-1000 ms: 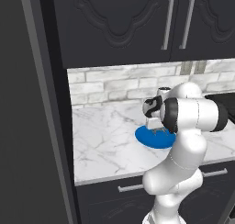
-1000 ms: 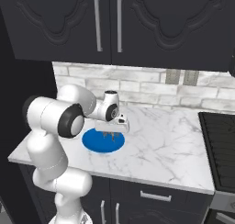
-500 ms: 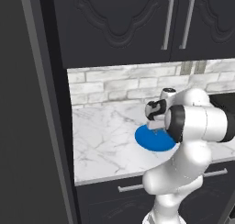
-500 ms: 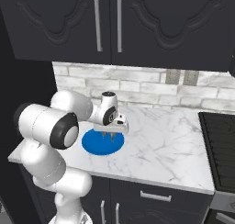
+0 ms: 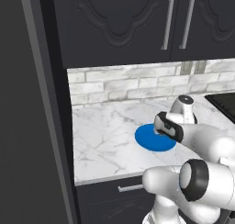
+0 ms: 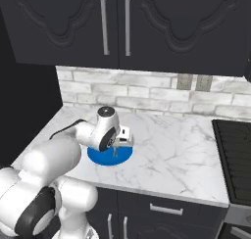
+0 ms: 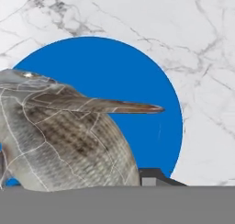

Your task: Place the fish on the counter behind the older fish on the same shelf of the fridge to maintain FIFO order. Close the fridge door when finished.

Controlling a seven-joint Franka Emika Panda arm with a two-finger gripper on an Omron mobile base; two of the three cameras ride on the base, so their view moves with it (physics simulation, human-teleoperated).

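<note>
Pretty clearly a home kitchen, rendered: white marble surface (image 6: 171, 150) with grey veins, dark ornate cabinet doors (image 6: 73, 22) with silver bar handles above the end effector (image 6: 116, 150), a pale brick backsplash (image 6: 147, 93) behind it, and a dark stovetop (image 6: 234, 150) off to one side of it.

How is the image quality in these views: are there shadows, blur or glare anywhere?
Hand view: the fish is very close and soft, its fin casting no visible shadow on the blue plate. Left base view: the dark panel on the left is nearly featureless. Right base view: even light, no glare on the counter.
</note>
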